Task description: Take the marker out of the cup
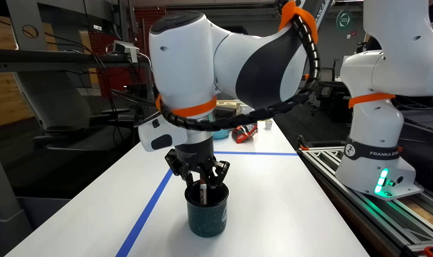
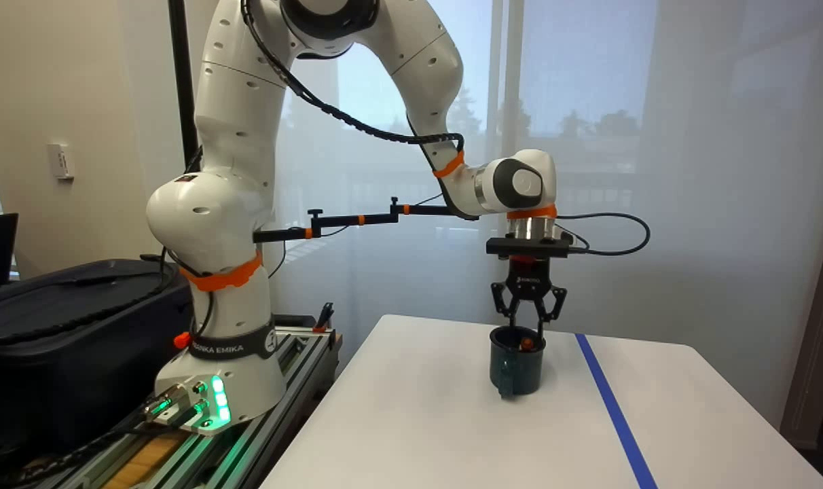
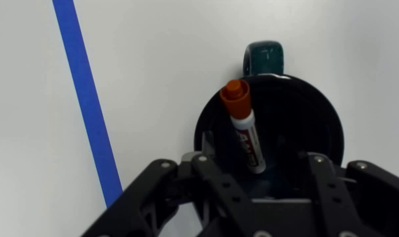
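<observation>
The orange-capped marker (image 3: 245, 128) is inside the speckled teal mug (image 1: 206, 221), cap end up, with its white barrel and dark label plain in the wrist view. The mug stands upright on the white table (image 1: 266, 214) in both exterior views, its curved handle (image 3: 264, 58) showing in the wrist view and a bit of pale print on its side in an exterior view. Directly over its mouth the gripper (image 2: 527, 329) points down at a slight tilt, its fingers (image 3: 208, 144) spread apart, the marker between them with a gap on either side. The fingertips are at the mug's mouth; whether they touch the rim is hard to tell from these angles.

Blue tape (image 1: 145, 214) runs along the table near the mug, and another strip (image 1: 255, 153) crosses farther off. Beyond that strip lie a red packet (image 1: 245, 133) and a small white container (image 1: 268, 124), with a light blue bowl (image 1: 222, 134) partly hidden behind the arm (image 1: 180, 64). The arm's base (image 2: 248, 380), on metal rails (image 2: 276, 414) beside the table, shows green lights in both exterior views.
</observation>
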You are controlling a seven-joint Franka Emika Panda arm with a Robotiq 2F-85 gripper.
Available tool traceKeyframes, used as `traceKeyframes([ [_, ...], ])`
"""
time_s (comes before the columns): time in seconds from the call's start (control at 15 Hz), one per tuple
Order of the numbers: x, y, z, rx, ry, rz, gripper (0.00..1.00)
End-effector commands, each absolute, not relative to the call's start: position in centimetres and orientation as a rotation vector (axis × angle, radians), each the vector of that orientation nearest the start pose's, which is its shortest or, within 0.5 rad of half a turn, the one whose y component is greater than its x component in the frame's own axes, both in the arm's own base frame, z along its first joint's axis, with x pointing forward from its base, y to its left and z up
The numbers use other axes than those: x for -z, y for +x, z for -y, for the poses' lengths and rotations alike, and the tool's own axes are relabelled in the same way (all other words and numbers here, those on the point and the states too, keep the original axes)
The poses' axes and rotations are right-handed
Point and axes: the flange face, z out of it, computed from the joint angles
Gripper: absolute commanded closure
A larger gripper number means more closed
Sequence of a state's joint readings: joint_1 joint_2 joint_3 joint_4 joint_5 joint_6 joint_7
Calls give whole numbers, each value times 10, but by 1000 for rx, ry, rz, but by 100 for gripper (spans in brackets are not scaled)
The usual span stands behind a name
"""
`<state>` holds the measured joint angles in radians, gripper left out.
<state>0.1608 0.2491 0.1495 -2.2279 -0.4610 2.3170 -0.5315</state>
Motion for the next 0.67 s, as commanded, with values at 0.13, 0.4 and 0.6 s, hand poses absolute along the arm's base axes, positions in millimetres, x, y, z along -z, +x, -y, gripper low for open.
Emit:
traceKeyframes([
  [0.13, -259, 484, -141, -325, -2867, 1861, 44],
  [0.4, -257, 475, -138, -341, -2861, 1870, 49],
  [0.6, -257, 473, -137, -343, -2858, 1871, 79],
])
